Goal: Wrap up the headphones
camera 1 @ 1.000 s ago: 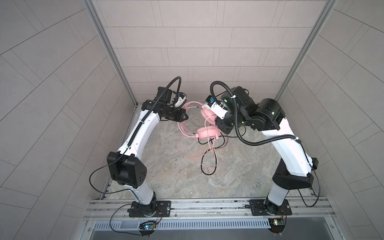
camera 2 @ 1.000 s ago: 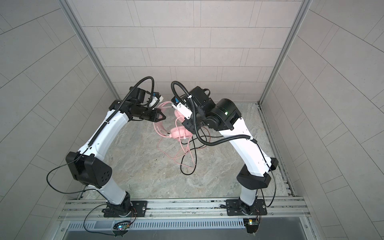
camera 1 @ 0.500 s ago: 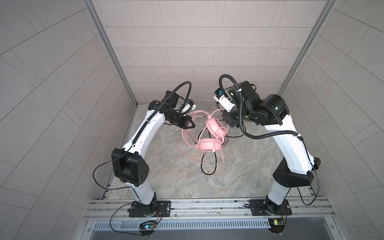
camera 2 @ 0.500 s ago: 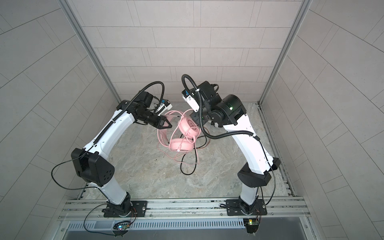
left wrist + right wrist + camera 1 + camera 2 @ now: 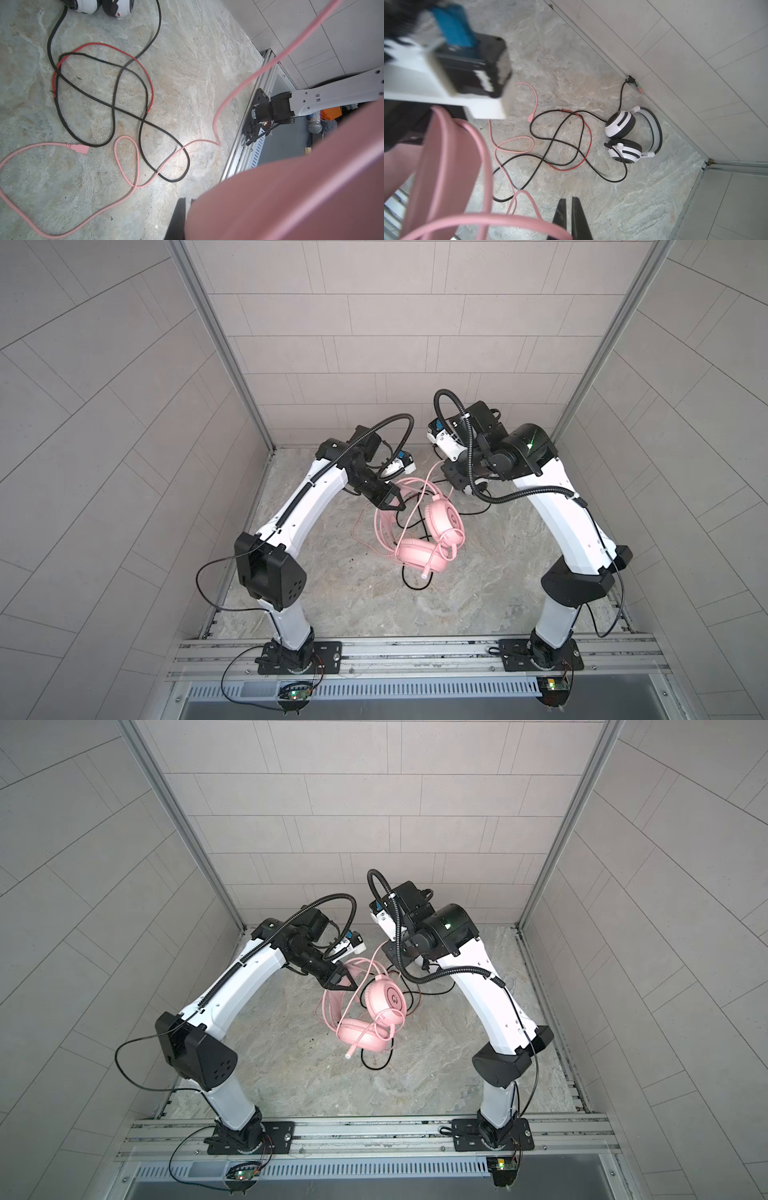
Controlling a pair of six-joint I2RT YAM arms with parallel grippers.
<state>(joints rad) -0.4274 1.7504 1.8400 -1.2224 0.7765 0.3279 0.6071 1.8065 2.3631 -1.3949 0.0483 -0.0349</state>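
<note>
The pink headphones point(image 5: 420, 556) hang above the floor in both top views, ear cups point(image 5: 388, 997) dangling. My left gripper point(image 5: 390, 506) is shut on their pink headband point(image 5: 291, 187), which hides one finger in the left wrist view. My right gripper point(image 5: 569, 199) is shut on the thin pink cable point(image 5: 512, 223), which rises from the headset to it point(image 5: 432, 472). The rest of that cable point(image 5: 126, 180) and its plug point(image 5: 80, 148) trail on the floor. The white-and-black headphones point(image 5: 631, 133) lie near the back wall, mostly hidden under my right arm in the top views.
A long black cable point(image 5: 112, 104) with a red stretch point(image 5: 588, 143) loops over the stone floor under the pink headset, crossing the pink cable. Its jack plugs point(image 5: 638, 87) lie against the back wall. Tiled walls close in on three sides; a metal rail point(image 5: 415, 651) runs along the front.
My left gripper has carried the pink headband forward and to the right, so the ear cups now hang nearer the middle. My right gripper drew back slightly towards the back wall with the cable.
</note>
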